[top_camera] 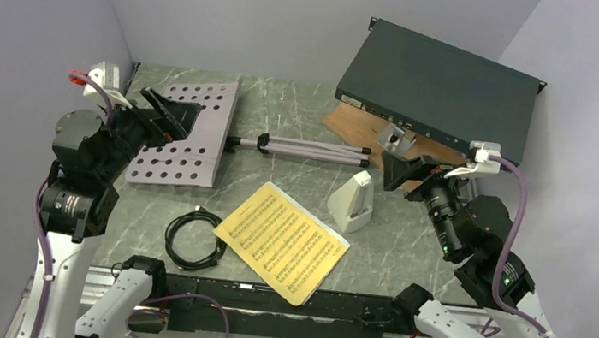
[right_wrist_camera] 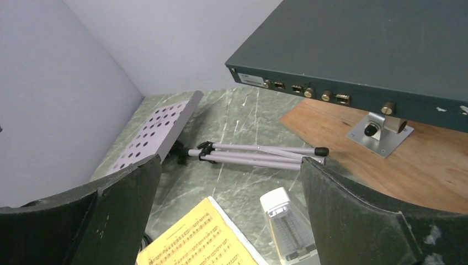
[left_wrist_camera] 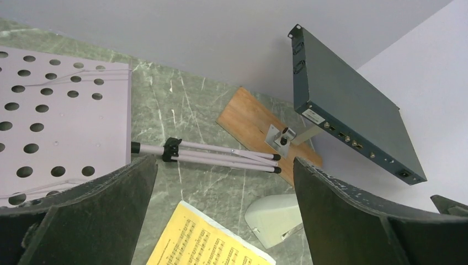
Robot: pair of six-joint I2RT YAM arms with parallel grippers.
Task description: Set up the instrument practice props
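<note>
Both open, nothing held. The left gripper (top_camera: 169, 114) is over the music stand (top_camera: 195, 152), which lies flat with its folded tripod (top_camera: 307, 148) running off to that gripper's right. The metronome (top_camera: 352, 201) stands upright just left of the right gripper (top_camera: 399, 168). The green box (top_camera: 440, 87) has its edge overhanging close behind that gripper. Sheet music (top_camera: 283, 240) lies between the two grippers, nearer the bases. Bare table (top_camera: 285, 116) lies beyond the tripod.

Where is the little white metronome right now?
In the top view, the metronome sits right of centre on the table, just right of the yellow sheet music and nearer the arms than the folded tripod.
</note>
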